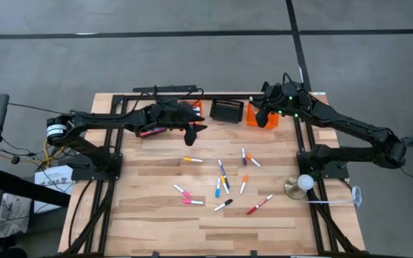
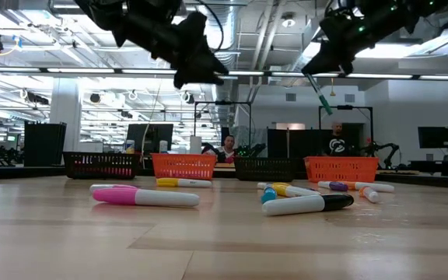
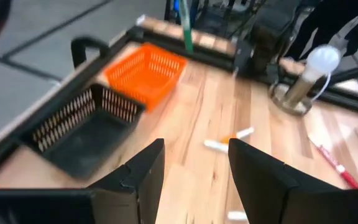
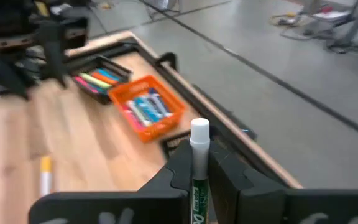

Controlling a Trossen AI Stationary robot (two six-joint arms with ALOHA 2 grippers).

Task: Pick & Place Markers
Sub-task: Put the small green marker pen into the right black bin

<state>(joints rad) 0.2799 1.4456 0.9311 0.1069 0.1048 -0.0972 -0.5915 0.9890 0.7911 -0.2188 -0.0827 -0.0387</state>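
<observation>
Roughly midway: right gripper [image 4: 199,163] is clamped on a green marker [image 2: 322,97] above the far-right orange basket [image 1: 261,117], left gripper [image 3: 194,171] hangs parted and empty near the far-left baskets, about a dozen loose markers [image 1: 222,179] remain mid-table.

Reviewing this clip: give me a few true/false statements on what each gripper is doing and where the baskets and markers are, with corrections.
1. The right gripper is shut on a green marker. True.
2. The left gripper holds a pink marker. False: its fingers are apart with nothing between them.
3. Loose markers lie on the table. True.
4. All the baskets are orange. False: the high view shows a black basket at the far edge beside an orange basket.
5. Both arms rest on the tabletop. False: the low view shows both raised above it.
</observation>
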